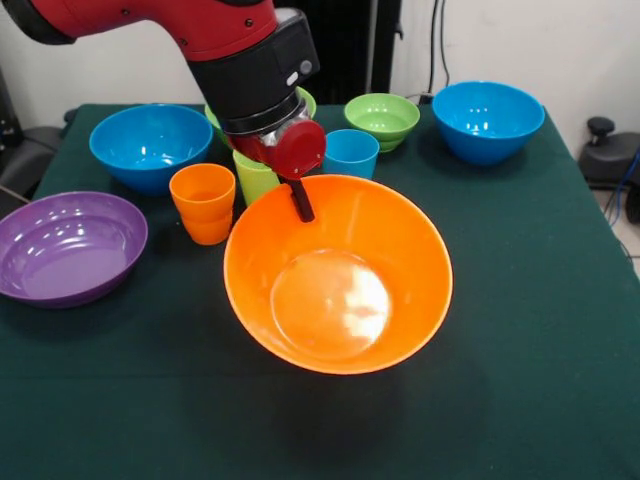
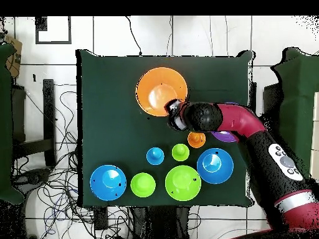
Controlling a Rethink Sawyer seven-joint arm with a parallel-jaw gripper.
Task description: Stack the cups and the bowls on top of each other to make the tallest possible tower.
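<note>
On my front feed, far left, I've got the purple bowl sitting wide and shallow near the table's edge, with a blue bowl behind it. Moving right, the orange cup stands upright just beside the lime green cup, which is partly hidden by the wrist. The arm sweeps in from the upper left, red link then black wrist, angled down so the gripper dips just over the back rim of the big orange bowl. I see one dark finger poking down inside that rim; I can't tell how wide the fingers are spread or whether they pinch the rim. That bowl looks tilted toward the camera, its inside facing me. Behind it, the blue cup, then the small green bowl, and far right the second blue bowl. A large green bowl peeks out behind the wrist. Nothing is stacked yet.
</note>
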